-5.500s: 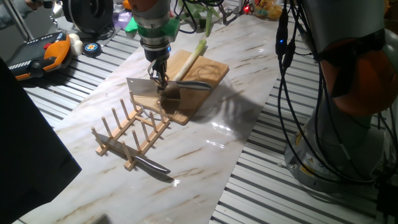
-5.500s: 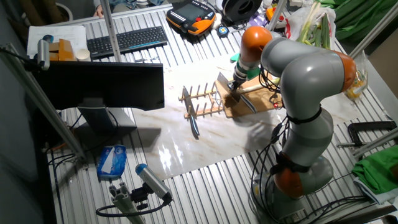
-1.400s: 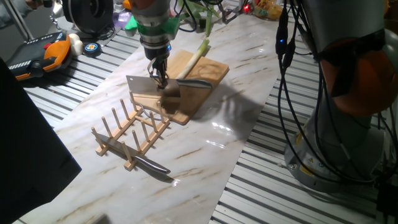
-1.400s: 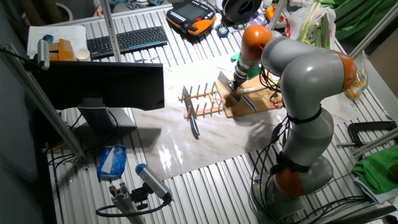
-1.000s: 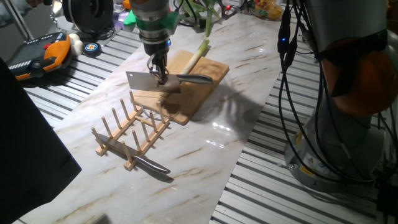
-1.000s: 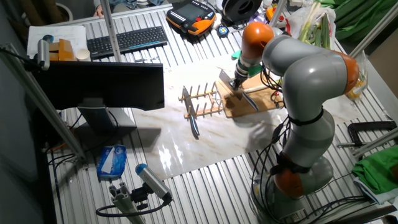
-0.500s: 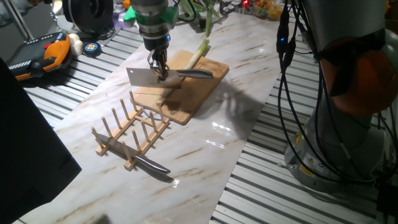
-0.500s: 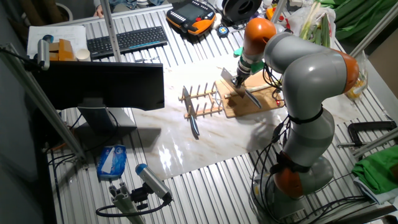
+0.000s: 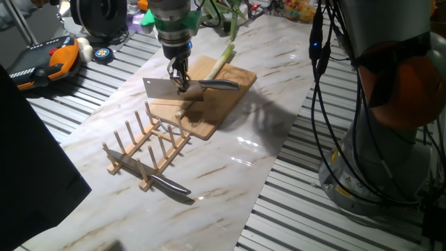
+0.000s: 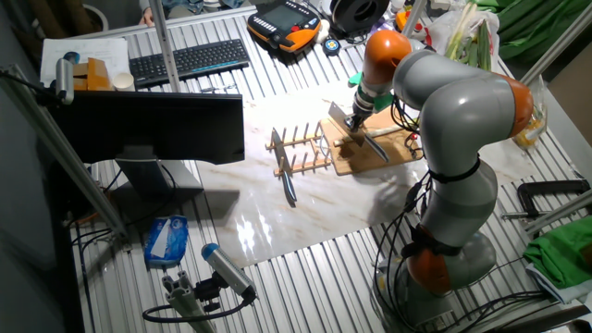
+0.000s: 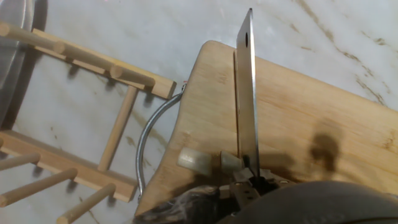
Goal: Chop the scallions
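In one fixed view you see the two-finger gripper [image 9: 180, 82] clamped on the broad steel cleaver [image 9: 162, 88], held above the pale wooden cutting board [image 9: 209, 104], with the long white-to-green scallion stalk [image 9: 221, 57] lying across the board's far end. In the other fixed view the cleaver hangs over the board beside the wooden peg rack [image 10: 298, 151]. In the hand view you look down the blade's spine, and two small whitish cut chunks [image 11: 196, 160] lie on the board just left of it.

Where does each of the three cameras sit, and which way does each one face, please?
One fixed view: low at the table's end, facing the pale wooden cutting board; gripper and arm show.
The other fixed view: high on the same side, looking down; whole grey-and-orange arm.
Hand view: on the hand, looking down the steel cleaver.
All share the board and the wooden peg rack.
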Action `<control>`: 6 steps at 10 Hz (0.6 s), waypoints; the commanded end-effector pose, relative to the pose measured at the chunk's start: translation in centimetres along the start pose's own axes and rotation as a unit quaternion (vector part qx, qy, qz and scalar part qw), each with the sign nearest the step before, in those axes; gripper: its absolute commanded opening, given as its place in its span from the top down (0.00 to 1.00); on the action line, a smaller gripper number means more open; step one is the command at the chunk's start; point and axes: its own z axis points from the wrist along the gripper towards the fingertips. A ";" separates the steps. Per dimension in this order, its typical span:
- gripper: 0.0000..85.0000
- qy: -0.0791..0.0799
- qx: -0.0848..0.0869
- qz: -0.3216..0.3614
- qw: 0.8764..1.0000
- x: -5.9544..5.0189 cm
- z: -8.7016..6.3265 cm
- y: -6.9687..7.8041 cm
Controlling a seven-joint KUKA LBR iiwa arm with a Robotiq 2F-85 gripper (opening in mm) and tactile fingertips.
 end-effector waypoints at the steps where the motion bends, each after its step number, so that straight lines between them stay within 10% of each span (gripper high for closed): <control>1: 0.99 0.000 0.000 0.000 1.000 0.0 0.0 0.0; 6: 0.99 0.000 -0.003 -0.001 1.000 0.0 0.4 -0.2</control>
